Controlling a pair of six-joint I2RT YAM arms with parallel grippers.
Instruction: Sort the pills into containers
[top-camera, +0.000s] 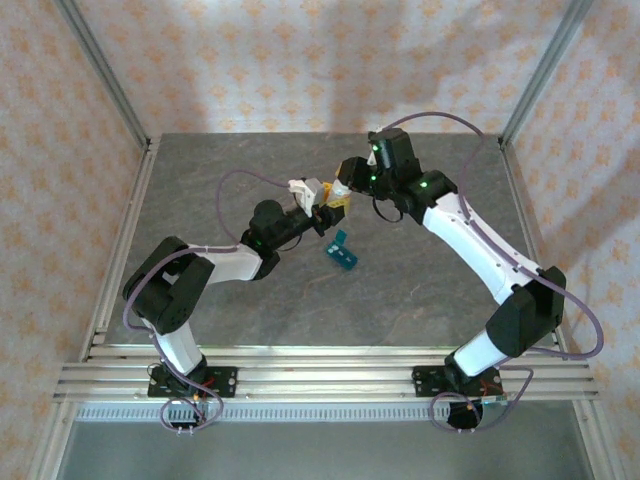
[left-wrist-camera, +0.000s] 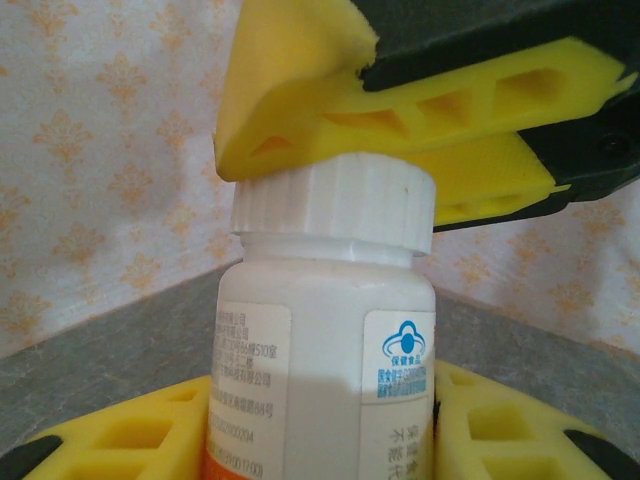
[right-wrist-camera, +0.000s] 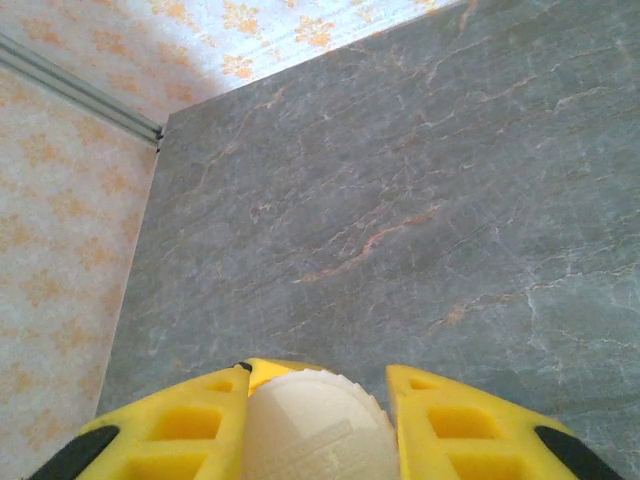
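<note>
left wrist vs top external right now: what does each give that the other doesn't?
Left wrist: label print on the white bottle and ribs on its cap. Top external: the teal pill box lying on the table, apart from both grippers. Shared: left gripper clamping the bottle, right gripper clamped on the cap.

White-and-black left arm (top-camera: 225, 262) and right arm (top-camera: 470, 235), looping purple cables (top-camera: 585, 320), green wrist lights (top-camera: 424, 183), yellow hollow-celled fingers (right-wrist-camera: 170, 430), black at the base.

We're gripping the white bottle (left-wrist-camera: 325, 360) in our left pincer (left-wrist-camera: 320, 440) while the right pincer (left-wrist-camera: 400, 140) is clamping its cap (left-wrist-camera: 335, 205).
</note>
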